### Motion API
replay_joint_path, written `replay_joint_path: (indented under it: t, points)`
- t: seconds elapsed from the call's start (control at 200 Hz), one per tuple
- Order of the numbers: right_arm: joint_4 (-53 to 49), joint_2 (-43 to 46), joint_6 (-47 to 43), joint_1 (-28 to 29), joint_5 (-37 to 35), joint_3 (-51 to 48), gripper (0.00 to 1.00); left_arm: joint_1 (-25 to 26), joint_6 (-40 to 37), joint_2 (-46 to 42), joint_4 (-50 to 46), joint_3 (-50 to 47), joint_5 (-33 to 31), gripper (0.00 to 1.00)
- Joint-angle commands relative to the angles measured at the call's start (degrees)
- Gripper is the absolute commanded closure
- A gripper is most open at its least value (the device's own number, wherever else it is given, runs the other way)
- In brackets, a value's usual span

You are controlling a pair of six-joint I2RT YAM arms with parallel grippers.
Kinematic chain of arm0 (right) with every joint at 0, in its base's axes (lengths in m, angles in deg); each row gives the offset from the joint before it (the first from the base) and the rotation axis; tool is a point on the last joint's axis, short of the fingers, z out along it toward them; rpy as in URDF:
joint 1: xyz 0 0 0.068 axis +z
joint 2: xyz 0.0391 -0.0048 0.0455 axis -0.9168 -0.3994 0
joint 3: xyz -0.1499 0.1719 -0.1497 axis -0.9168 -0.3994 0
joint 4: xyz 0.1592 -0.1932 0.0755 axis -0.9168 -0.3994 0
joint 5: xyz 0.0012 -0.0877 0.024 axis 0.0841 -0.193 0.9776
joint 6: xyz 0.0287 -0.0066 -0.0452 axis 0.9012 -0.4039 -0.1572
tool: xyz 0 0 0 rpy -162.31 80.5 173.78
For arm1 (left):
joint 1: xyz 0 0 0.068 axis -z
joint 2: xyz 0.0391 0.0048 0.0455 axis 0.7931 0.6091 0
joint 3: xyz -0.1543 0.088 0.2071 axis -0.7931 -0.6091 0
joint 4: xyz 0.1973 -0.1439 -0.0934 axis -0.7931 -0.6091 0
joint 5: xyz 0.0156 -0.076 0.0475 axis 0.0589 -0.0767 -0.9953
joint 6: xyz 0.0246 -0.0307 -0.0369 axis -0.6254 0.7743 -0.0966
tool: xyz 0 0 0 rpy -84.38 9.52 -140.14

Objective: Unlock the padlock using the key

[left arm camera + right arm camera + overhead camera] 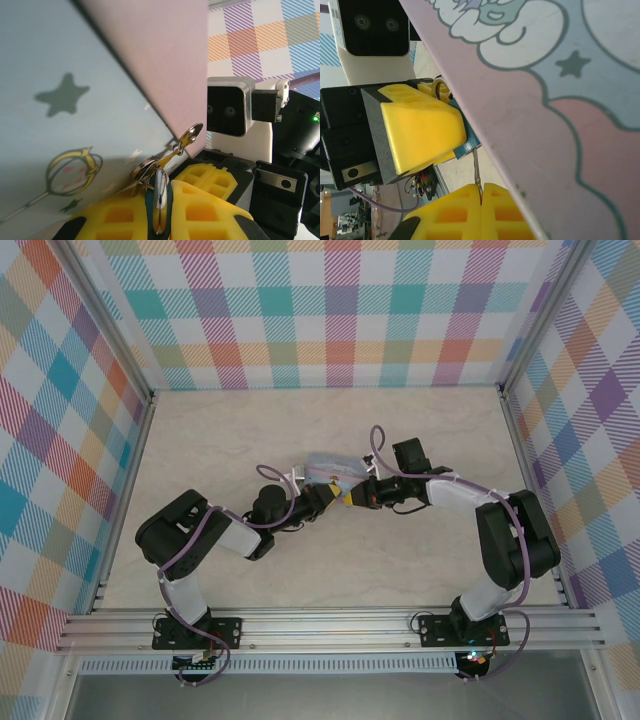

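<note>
**One padlock, one key, one tin and two pincers were seen at the middle of the worktop (400,560).**
The teal padlock (466,142) was held clamped in the left pincer (159,215), just beside the tin (545,75). The right pincer (481,192) was closed on the thin key (476,170), whose tip touched the padlock. Stars and a cloud were printed on the tin.

Top view looks down; both wrist views closely share the tin (65,55).
</note>
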Motion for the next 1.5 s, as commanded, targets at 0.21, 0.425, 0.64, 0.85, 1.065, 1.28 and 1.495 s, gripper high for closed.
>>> replay_joint_path:
  t: [0.21, 0.425, 0.64, 0.85, 1.065, 1.28, 1.495]
  points:
    - [9.64, -2.86, 4.68, -0.27, 2.36, 0.32, 0.99, 1.1, 1.39, -2.02, 6.07, 3.61, 2.58, 1.0]
    - [9.67, -3.2, 4.26, -0.49, 2.1, 1.98, 0.99, 1.58, 0.44, -2.37, 5.92, 4.36, 4.57, 1.0]
    - [9.36, -2.32, 4.2, -2.89, 1.62, 2.68, 0.99, 1.36, -0.42, -2.78, 5.88, 2.91, 5.5, 1.0]
    - [10.81, -1.53, 5.7, -3.43, 1.15, 1.48, 0.99, 1.38, -0.19, -3.0, 5.93, 2.96, 4.36, 1.0]
    - [13.41, -1.32, 7.72, -3.76, 0.79, -0.11, 0.98, 1.4, 0.09, -3.57, 6.01, 2.61, 2.92, 1.0]
    - [15.76, -0.49, 9.7, -4.14, 1.01, -1.41, 0.98, 1.49, 0.32, -4.1, 6.02, 1.93, 1.64, 1.0]
    - [18.97, -1.22, 12.03, -4.03, 2.39, -2.6, 0.99, 1.97, 0.93, -3.71, 6.28, 3.2, 1.07, 1.0]
